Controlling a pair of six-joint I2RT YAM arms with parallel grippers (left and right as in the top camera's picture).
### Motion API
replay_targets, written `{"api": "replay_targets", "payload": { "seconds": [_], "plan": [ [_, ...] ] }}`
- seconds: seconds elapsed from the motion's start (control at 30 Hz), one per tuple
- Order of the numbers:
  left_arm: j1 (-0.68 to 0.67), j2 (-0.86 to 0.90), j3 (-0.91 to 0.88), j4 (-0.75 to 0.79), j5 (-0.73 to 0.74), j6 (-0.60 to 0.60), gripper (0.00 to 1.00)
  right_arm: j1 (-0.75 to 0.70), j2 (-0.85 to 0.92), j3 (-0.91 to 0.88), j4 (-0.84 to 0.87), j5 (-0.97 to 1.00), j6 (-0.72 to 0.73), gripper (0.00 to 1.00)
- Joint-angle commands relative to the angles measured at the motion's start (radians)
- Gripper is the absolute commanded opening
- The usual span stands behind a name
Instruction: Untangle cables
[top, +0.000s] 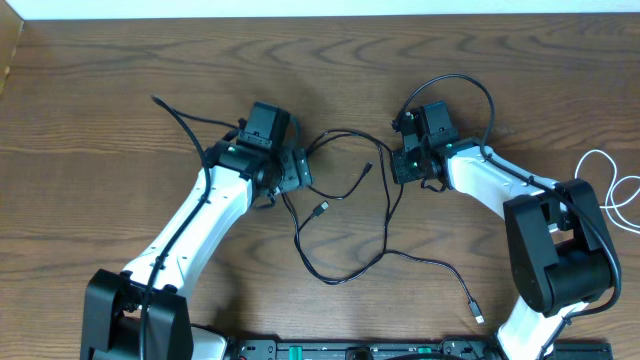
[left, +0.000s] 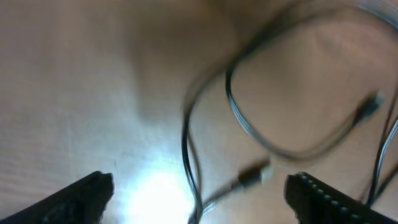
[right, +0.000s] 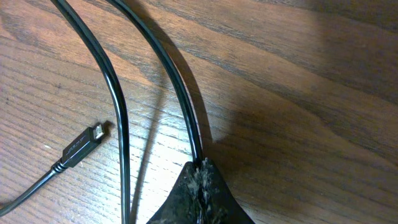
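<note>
Nearest the arm bases, toward 5 o'clock in the overhead view, one plug end of the black cable is laid flat on the bench. From it the cord is run toward 9 o'clock into a loose loop near the middle, and a second plug is seen just inside that loop.

Further out, at 10 o'clock from the loop, the left fingers are spread wide. Nothing is gripped by them, and blurred black strands are seen on the wood beneath and between them.

At 2 o'clock from the loop, the right fingers are pinched shut on one strand of the black cable. Another strand is run just beside it toward 9 o'clock, and a small plug is rested on the wood beyond that.

The white cable is found at 3 o'clock by the bench edge, well apart from the black one.
</note>
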Motion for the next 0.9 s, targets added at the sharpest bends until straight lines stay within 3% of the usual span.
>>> {"api": "replay_targets", "payload": {
  "seconds": [0.0,0.2,0.3,0.43,0.53,0.87],
  "plan": [
    [-0.032,-0.002,-0.022,-0.047,0.144,0.004,0.91,0.002,0.069,-0.053,-0.038,0.008,0.011,0.01],
    [-0.131,-0.002,-0.023,-0.092,0.139,0.007,0.90,-0.020,0.039,0.019,-0.143,-0.021,-0.010,0.01],
    [-0.156,-0.002,-0.023,-0.097,0.108,-0.019,0.90,-0.029,0.027,0.067,-0.245,-0.021,-0.053,0.22],
    [-0.181,-0.002,-0.024,-0.095,0.101,-0.042,0.89,-0.050,0.021,0.109,-0.341,-0.021,-0.061,0.33],
    [-0.208,-0.002,-0.024,-0.095,0.101,-0.042,0.75,-0.069,0.021,0.114,-0.364,-0.020,-0.061,0.43],
    [-0.337,-0.002,-0.024,-0.096,0.101,-0.060,0.71,-0.148,0.001,0.177,-0.497,-0.021,-0.060,0.42]
  ]
}}
